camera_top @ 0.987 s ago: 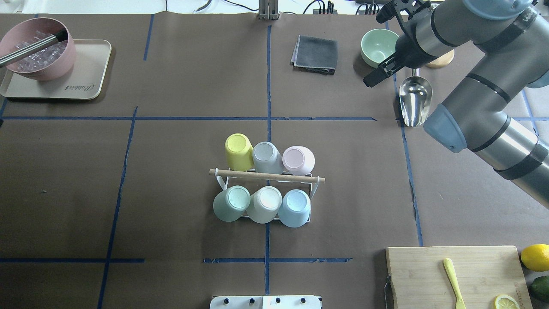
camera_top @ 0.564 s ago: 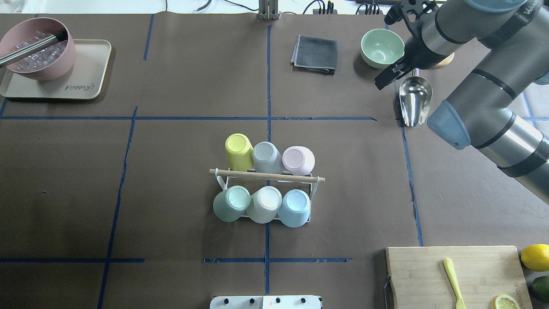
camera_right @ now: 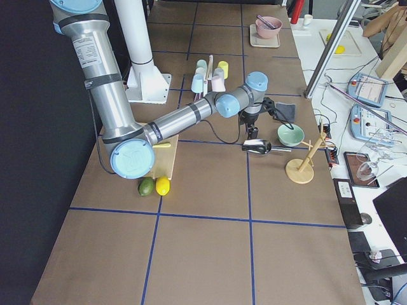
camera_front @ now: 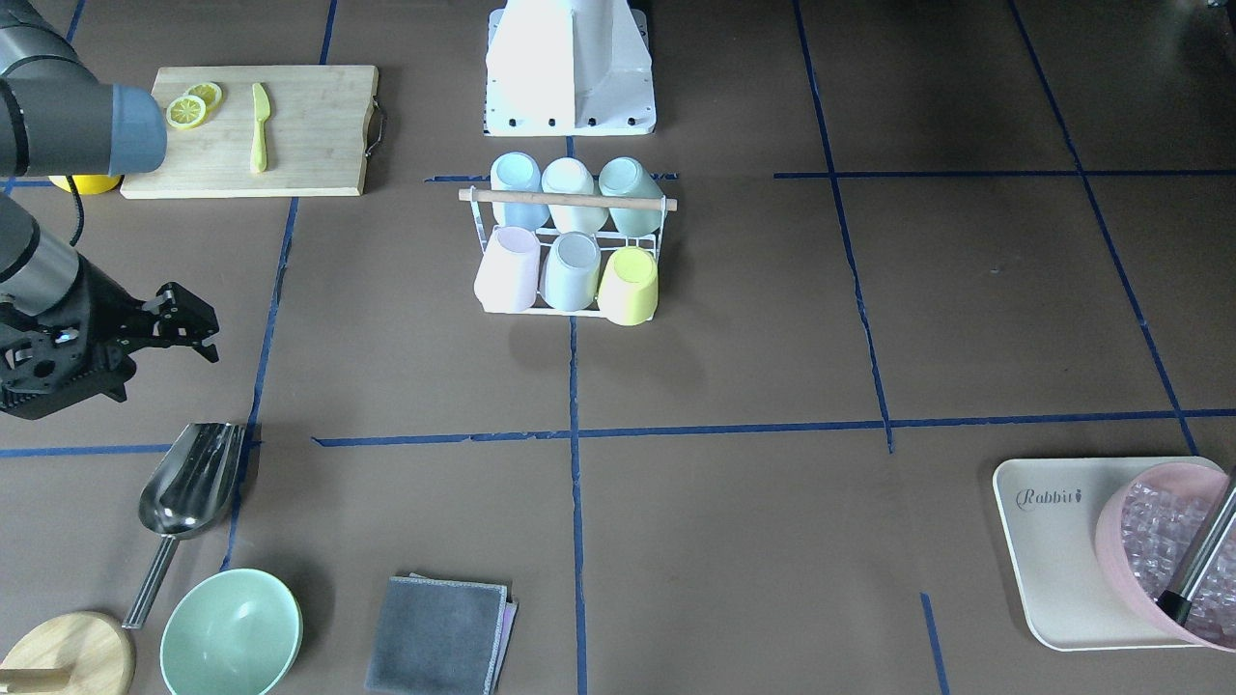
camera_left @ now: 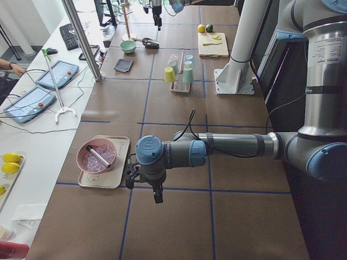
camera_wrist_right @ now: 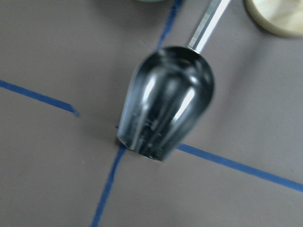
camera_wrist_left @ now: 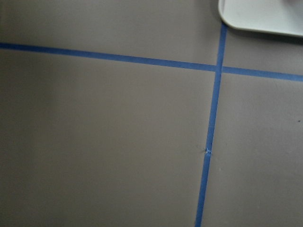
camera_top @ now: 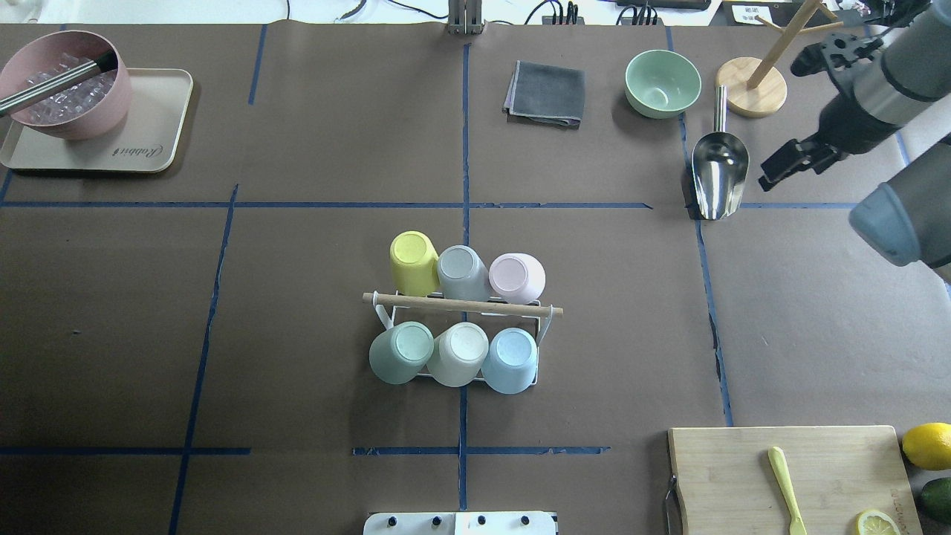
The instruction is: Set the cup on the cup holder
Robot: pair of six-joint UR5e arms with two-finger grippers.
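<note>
Six cups (camera_top: 459, 355) fill cup holder (camera_top: 461, 304), far from right tool (camera_top: 773, 172).

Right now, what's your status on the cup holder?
Right gripper open, empty, beside the metal scoop; left gripper open, empty. Cup holder carries six upturned cups. No loose cup seen.

— Seen from above, what sits where around the cup holder (camera_top: 461, 305)?
— It stands mid-table with six cups (camera_top: 462, 273) on it: three on the far side of its rod, three on the near side. The cloth (camera_top: 544, 94) lies at one o'clock, the bowl (camera_top: 661, 83) to its right.
— And the scoop (camera_top: 718, 174)?
— At two o'clock, near the bowl, with the wooden stand (camera_top: 750, 96) beside its handle. The tray (camera_top: 160, 111) at ten o'clock carries the ice bowl (camera_top: 82, 128). The cutting board (camera_top: 721, 475) at four o'clock bears a knife (camera_top: 784, 487), with a lemon (camera_top: 927, 444) beside it.
</note>
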